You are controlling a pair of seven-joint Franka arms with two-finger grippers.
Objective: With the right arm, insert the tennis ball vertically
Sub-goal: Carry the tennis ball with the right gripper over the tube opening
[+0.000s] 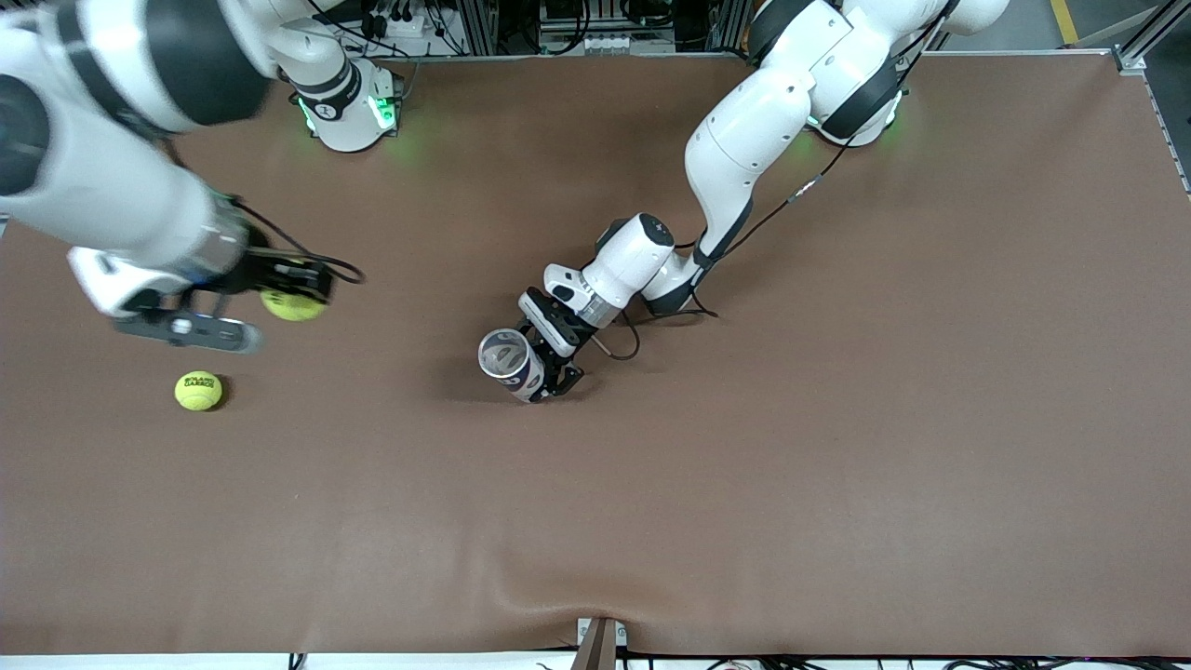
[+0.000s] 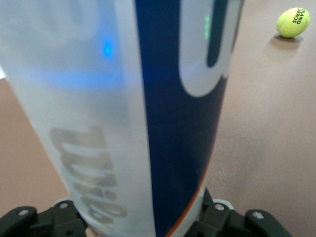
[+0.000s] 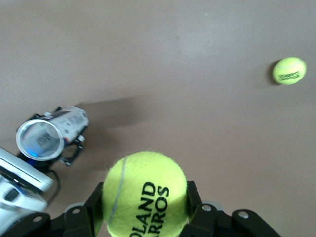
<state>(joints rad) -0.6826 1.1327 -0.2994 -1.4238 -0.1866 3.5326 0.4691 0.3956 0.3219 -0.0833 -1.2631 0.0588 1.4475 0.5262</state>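
My right gripper hangs above the table toward the right arm's end, shut on a yellow tennis ball with black lettering. A second tennis ball lies on the mat near it, nearer to the front camera; the right wrist view shows that ball too. Near the table's middle my left gripper is shut on a clear tube can with a blue and white label, its open mouth facing up. The can fills the left wrist view.
A brown mat covers the whole table. The loose ball also shows on the mat in the left wrist view. A metal bracket sits at the table's front edge. Cables trail beside the left wrist.
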